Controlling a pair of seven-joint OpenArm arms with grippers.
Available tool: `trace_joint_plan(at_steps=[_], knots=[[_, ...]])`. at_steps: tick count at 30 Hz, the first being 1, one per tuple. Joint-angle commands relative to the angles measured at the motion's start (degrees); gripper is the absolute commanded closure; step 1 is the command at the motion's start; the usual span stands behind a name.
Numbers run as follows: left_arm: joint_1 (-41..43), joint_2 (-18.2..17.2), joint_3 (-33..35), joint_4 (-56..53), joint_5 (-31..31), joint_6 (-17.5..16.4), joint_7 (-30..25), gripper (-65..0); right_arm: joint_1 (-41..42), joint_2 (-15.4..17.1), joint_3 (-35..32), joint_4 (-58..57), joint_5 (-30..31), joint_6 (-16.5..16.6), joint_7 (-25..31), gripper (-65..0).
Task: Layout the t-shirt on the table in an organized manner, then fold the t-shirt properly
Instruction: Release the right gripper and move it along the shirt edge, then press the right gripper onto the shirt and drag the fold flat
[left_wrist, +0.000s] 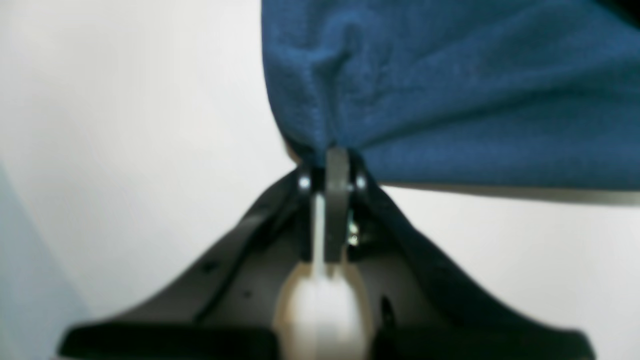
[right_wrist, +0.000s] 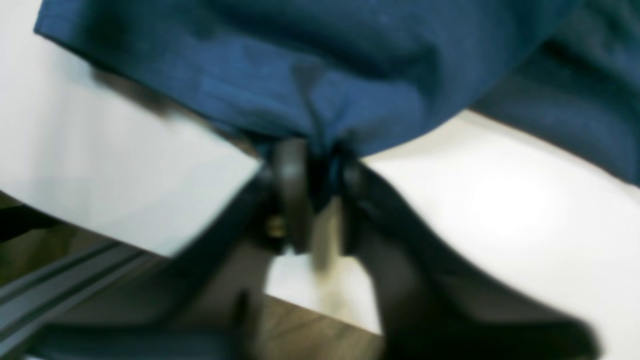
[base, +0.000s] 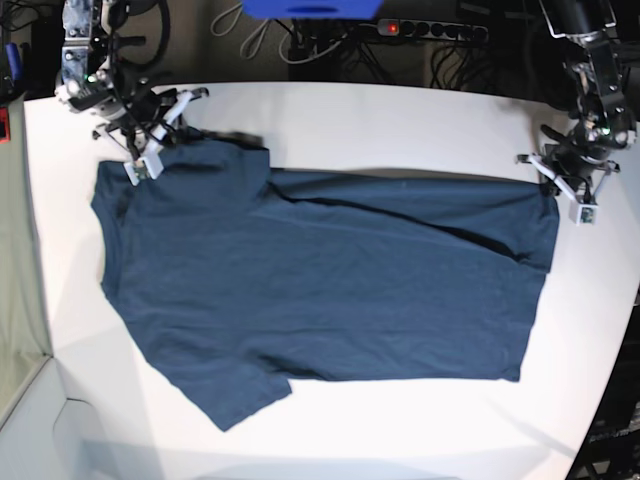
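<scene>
The t-shirt lies spread across the middle of the bench, collar end toward nine o'clock and hem toward three o'clock in the base view, with a diagonal crease running across its upper part and one sleeve poking out at about seven o'clock. It looks light, soft and limp, so it will likely sag and bunch wherever it is lifted and drag rather than slide stiffly; corners and hemmed edges are the sensible places to hold, since a pinch in the middle would only gather cloth. The left claw is clamped on a pucker of the shirt's edge, at the hem corner near two o'clock in the base view. The right claw is still closing on a fold of cloth at the shoulder end near ten o'clock. Both wrist views are blurred, so how deep the cloth sits between the fingers is hard to tell. No containers are visible on the bench.
</scene>
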Motion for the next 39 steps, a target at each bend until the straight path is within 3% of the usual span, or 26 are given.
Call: trace_joint_plan(at_steps=[1, 9, 21, 31, 39], knots=[[-0.1, -0.6, -0.2, 0.1, 0.8, 0.0, 1.6, -0.2, -0.2, 0.4, 0.1, 0.5, -0.2, 0.1, -1.3, 0.0], [-0.1, -0.6, 0.1, 0.3, 0.8, 0.0, 1.6, -0.2, 4.5, 0.7, 0.1, 0.6, -0.2, 0.1, -1.8, 0.0], [0.2, -0.6, -0.2, 0.6, 0.8, 0.0, 1.6, -0.2, 18.6, 2.7, 0.1, 9.4, -0.3, 0.1, -14.7, 0.0], [0.2, -0.6, -0.2, 0.6, 1.0, 0.0, 1.6, -0.2, 30.1, 2.7, -0.1, -2.0, -0.3, 0.1, -15.1, 0.0], [0.2, -0.6, 0.0, 0.6, 0.9, 0.0, 1.6, -0.2, 37.0, 2.3, -5.8, -7.8, -0.3, 0.0, -14.7, 0.0]])
